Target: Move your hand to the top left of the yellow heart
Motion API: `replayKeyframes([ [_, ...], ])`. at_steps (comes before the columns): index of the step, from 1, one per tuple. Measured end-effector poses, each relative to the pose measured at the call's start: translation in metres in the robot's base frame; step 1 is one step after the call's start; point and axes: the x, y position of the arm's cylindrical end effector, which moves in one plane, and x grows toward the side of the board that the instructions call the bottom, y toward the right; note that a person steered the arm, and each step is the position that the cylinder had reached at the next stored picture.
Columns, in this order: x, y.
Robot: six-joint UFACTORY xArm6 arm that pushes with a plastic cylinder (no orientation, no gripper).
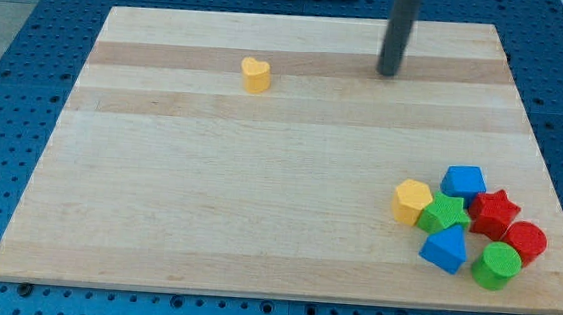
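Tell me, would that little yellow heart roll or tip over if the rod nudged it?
Probably neither: the yellow heart sits low and flat on the wooden board, so it should slide. It looks rigid and light. It may turn if pushed off-centre. My tip stands well off to the view's right.

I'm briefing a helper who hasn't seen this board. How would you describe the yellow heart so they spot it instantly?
Start from the wooden board and look to its upper left part. There the yellow heart sits alone, to the view's left of my tip. The only other yellow block, the yellow hexagon, is packed into the cluster at the lower right.
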Motion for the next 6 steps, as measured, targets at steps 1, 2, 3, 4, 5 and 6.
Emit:
replayKeyframes([
  [1,-0.019,-0.043],
  [2,-0.026,-0.091],
  [3,-0.026,-0.132],
  [4,-0.026,-0.168],
  [5,-0.026,-0.201],
  [6,-0.015,-0.216],
])
